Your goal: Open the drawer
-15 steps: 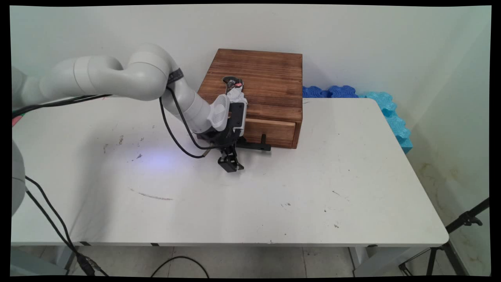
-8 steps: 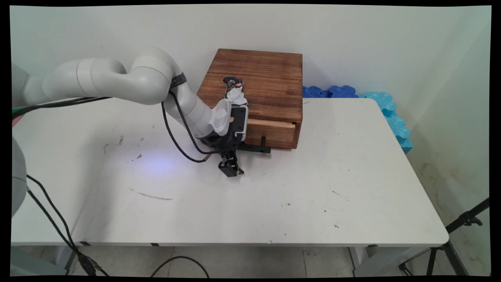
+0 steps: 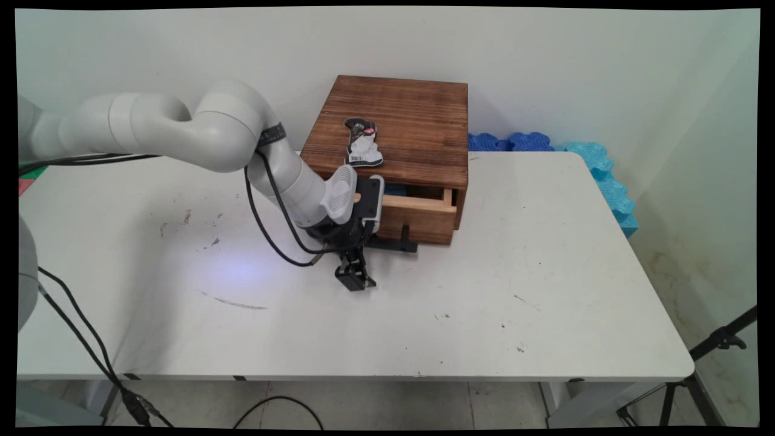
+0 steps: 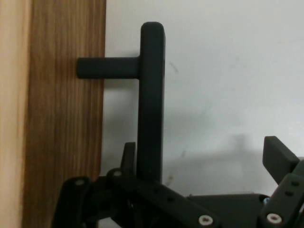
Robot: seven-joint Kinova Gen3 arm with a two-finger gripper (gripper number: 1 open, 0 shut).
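Low over the white tabletop (image 3: 484, 290), at the front of a brown wooden box (image 3: 399, 115) standing toward the far edge. Black two-finger end effector (image 4: 204, 154) spread wide, gripping nothing: one finger (image 4: 128, 156) tucked between the drawer front and the black bar handle (image 4: 151, 95), against the bar, the other finger (image 4: 280, 159) well apart over bare tabletop. Light wooden drawer (image 3: 424, 212) partly out of the box, with a sliver of blue showing in the gap; otherwise contents hidden. On the box top, lying flat, a small black-and-white printed card (image 3: 363, 142). Beyond the tabletop's far right corner, blue foam pieces (image 3: 599, 169) along the wall.
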